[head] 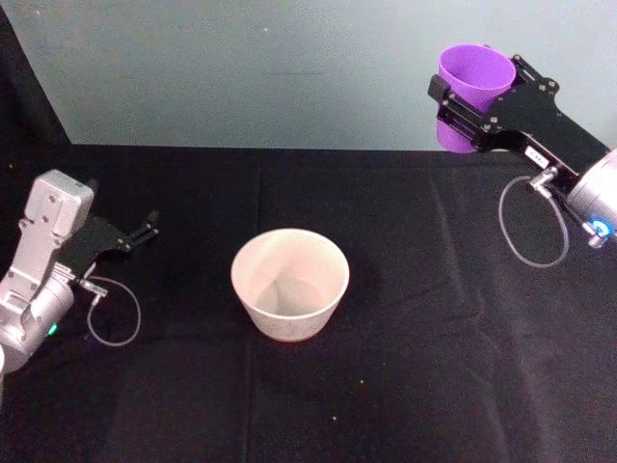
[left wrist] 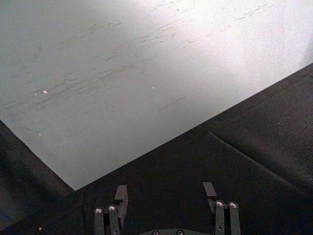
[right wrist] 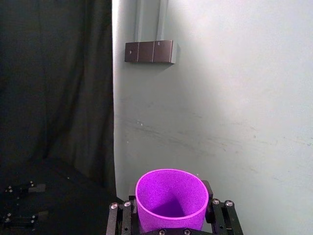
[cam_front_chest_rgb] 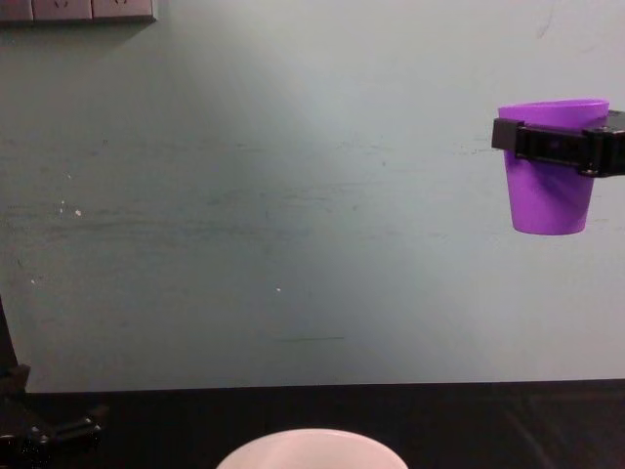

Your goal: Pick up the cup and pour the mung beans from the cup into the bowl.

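Now the right gripper (head: 469,121), fingers clamped round the upright cup (head: 474,75), holds it high, well right of the bowl (head: 289,326), so carrying over and tilting come next; the left gripper (head: 145,228) rests open-fingered at the left.

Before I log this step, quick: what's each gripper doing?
Left gripper: open, empty.
Right gripper: shut on the cup, held upright.
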You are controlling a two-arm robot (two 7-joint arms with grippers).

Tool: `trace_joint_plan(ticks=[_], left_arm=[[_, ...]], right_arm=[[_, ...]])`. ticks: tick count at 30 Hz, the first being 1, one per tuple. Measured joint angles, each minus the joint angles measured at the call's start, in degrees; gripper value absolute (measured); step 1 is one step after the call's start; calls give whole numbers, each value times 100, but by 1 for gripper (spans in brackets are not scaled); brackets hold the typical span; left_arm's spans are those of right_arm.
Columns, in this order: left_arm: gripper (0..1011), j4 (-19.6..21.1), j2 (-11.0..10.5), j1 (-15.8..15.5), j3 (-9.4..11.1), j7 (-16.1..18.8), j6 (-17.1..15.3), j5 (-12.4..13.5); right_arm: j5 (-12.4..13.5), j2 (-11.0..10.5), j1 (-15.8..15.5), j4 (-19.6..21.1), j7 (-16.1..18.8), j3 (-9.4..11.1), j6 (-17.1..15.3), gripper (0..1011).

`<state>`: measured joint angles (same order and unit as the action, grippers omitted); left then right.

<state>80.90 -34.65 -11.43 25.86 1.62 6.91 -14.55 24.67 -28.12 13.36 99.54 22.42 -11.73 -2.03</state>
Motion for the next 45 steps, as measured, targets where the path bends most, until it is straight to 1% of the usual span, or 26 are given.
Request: trace_joint_plan(ticks=[45], left_arm=[[1000,0,0,0,0,0,0,0]], right_arm=[[0,0,0,0,0,0,0,746]])
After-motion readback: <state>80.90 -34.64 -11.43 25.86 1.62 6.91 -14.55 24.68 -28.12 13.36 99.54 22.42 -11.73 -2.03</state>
